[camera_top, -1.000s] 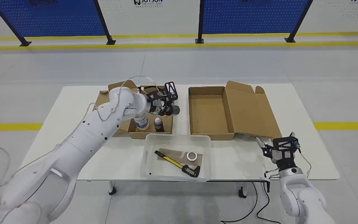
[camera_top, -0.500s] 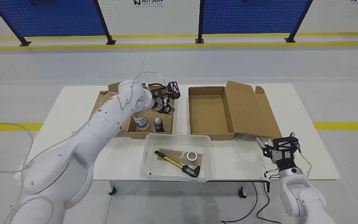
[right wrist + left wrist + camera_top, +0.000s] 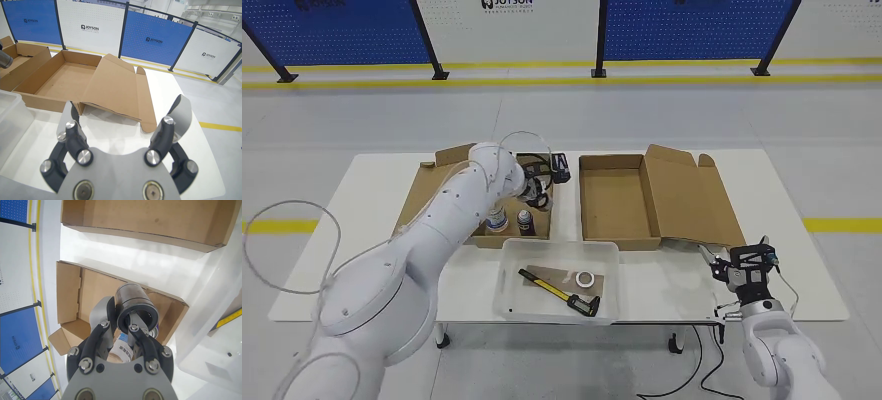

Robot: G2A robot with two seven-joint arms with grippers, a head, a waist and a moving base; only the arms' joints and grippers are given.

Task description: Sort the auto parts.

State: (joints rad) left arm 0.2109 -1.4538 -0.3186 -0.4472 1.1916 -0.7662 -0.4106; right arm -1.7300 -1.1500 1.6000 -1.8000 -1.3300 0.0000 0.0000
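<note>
Both arms, the left arm and the right arm, wore glossy white rounded shells; a thin pale cable looped beside the left. The left gripper and right gripper each had a grey plate, from which black links with silver screws carried silver fingers padded in ribbed black.

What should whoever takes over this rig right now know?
Left gripper: fingers shut on the metal cylinder above the left box.
Right gripper: open, near the table's front right corner.
Bottle and small can in the left box; measuring tool and tape roll in the plastic bin.
Done: cylinder picked up. Left: place it, probably in the left box; sort the rest.
</note>
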